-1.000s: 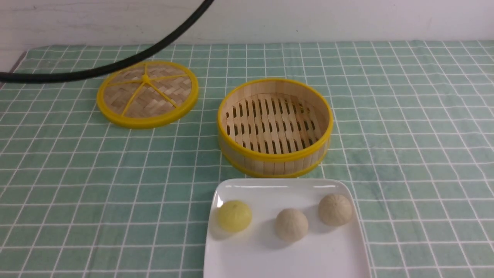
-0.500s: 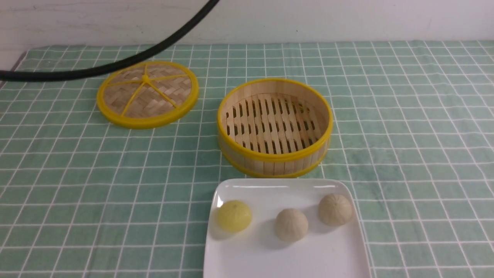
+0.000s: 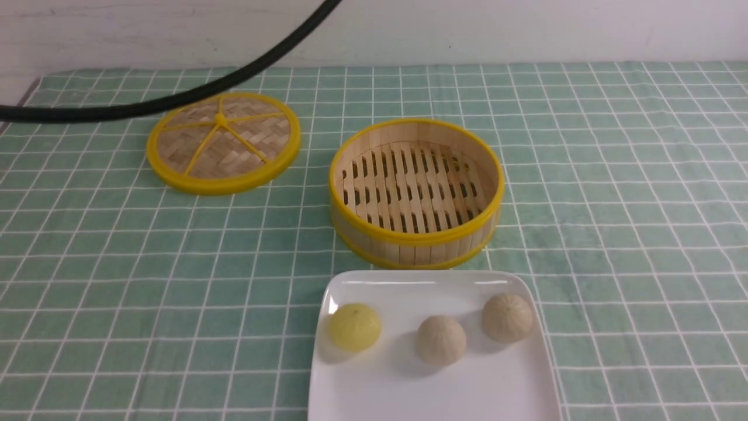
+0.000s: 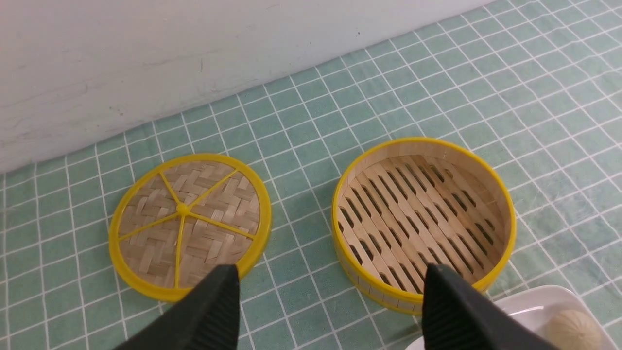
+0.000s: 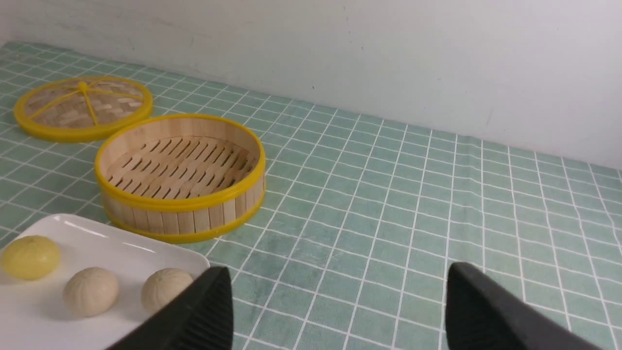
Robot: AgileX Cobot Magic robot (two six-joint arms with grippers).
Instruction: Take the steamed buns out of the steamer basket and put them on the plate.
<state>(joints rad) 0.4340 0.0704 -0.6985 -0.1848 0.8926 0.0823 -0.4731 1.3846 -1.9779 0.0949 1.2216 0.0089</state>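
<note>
green checked tablecloth (image 3: 117, 263) up against a white wall (image 3: 467, 29). steamer basket (image 3: 416, 248) sits mid-table, upright, and its slatted floor is bare in all three views, no bun left inside. plate (image 3: 409, 397) is just in front of it on the robot's side, with its near edge cut off by the frame. the gap to the basket is slim and i can't tell if they touch. all three steamed buns (image 5: 91, 290) are on the plate in a loose row, apart from each other: yellow bun (image 3: 355, 327) close to the plate's left edge, cream bun (image 3: 441, 340) in the middle, second cream bun (image 3: 507, 317) to the right and a bit nearer the basket. lid (image 3: 222, 142) lies flat, left of and behind the basket and well apart from it, with a black cable (image 3: 175, 102) arcing past its far side. left gripper (image 4: 328, 277) has its jaws spread wide with nothing between them, above the cloth between lid and basket. right gripper (image 5: 337, 270) is the same, wide open and empty, over bare cloth to the right of the plate. neither shows in the front view. my read: the transfer has not begun and the buns still wait on the plate. next move calls for a pick, with the right gripper going on down to a bun. its fingers are still high above the table, well clear of the plate.
</note>
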